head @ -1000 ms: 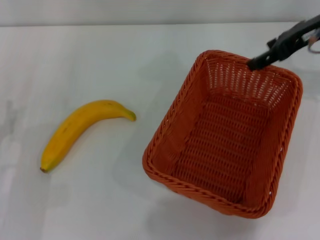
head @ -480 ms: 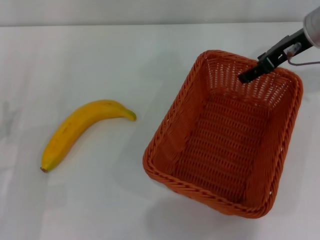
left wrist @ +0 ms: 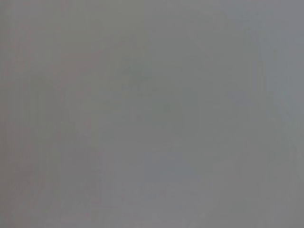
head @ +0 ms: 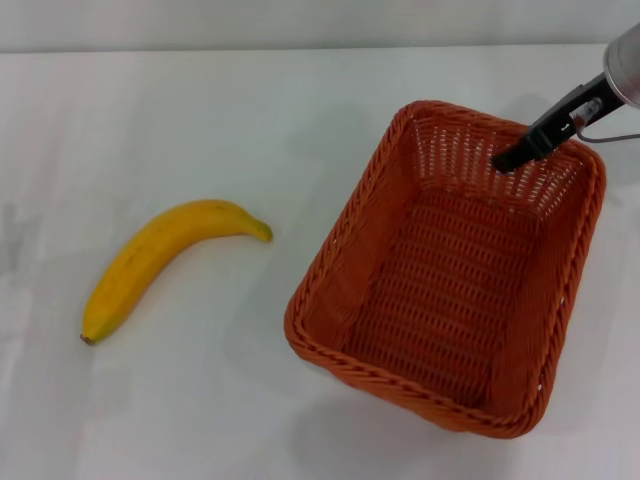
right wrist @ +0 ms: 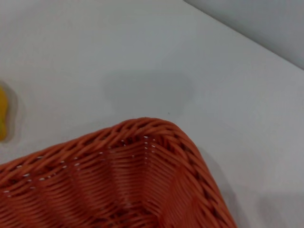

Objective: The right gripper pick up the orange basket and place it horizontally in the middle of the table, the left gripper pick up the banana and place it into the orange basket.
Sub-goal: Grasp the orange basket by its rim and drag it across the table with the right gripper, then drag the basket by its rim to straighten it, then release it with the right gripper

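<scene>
The orange basket stands on the white table at the right, its long side running at a slant away from me. My right gripper reaches in from the upper right, its black tip just inside the basket's far rim. In the right wrist view a far corner of the basket shows, with a sliver of the banana beyond it. The yellow banana lies on the table to the left, apart from the basket. The left gripper is out of view.
Bare tabletop lies between banana and basket and along the front edge. A grey wall runs behind the table's far edge. The left wrist view shows only a plain grey surface.
The right gripper's tip has come down from above the basket's far rim to just inside it. Basket and banana have not moved.
</scene>
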Available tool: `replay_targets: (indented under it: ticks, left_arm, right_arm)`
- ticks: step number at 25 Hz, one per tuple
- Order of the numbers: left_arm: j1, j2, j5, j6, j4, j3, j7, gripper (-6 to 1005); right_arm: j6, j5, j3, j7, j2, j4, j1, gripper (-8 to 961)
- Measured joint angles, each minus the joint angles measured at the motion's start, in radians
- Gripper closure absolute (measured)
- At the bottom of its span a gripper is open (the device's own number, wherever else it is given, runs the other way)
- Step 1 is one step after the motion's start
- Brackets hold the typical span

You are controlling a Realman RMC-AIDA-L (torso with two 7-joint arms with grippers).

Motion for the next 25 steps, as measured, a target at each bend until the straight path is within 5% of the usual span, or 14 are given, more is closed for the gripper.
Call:
replay_targets:
  ticks: [5, 25]
  left_arm:
    - [-0.002, 0.0, 0.0, 0.0, 0.0, 0.0, 0.0, 108]
    - [-0.005, -0.001, -0.002, 0.0, 0.0, 0.0, -0.001, 108]
  right_arm:
    - [-0.002, -0.017, 0.0, 0.005, 0.002, 0.008, 0.006, 549]
    - [0.139, -0.009, 0.106, 0.07, -0.06, 0.034, 0.033, 714]
